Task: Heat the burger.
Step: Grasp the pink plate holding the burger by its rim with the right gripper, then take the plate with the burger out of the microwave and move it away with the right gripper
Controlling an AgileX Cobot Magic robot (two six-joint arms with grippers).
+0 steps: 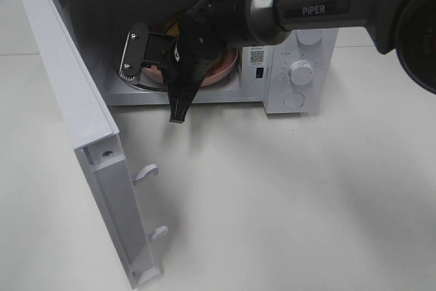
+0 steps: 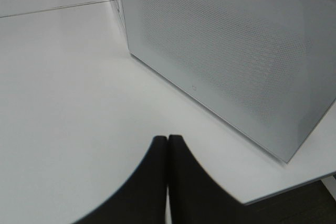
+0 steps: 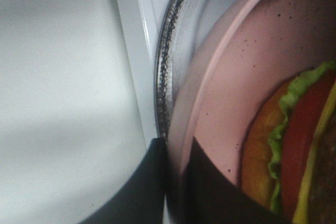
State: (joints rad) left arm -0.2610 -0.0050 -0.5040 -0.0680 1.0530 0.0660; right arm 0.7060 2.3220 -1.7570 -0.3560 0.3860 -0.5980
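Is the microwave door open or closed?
Open. The microwave door swings wide to the left, so you can see the pink plate sitting inside on the glass turntable.

Burger (image 3: pixel 294 156) sits at the lower right of the right wrist frame, cut off by the edge. You can see its layers: golden-brown bun, frilly green lettuce, red tomato, a yellow cheese strip and a dark patty. In the high view it's mostly hidden, upper middle of frame.

Right arm (image 1: pixel 272 8) reaches into open microwave (image 1: pixel 300 66), seemingly over pink plate (image 1: pixel 221 73).
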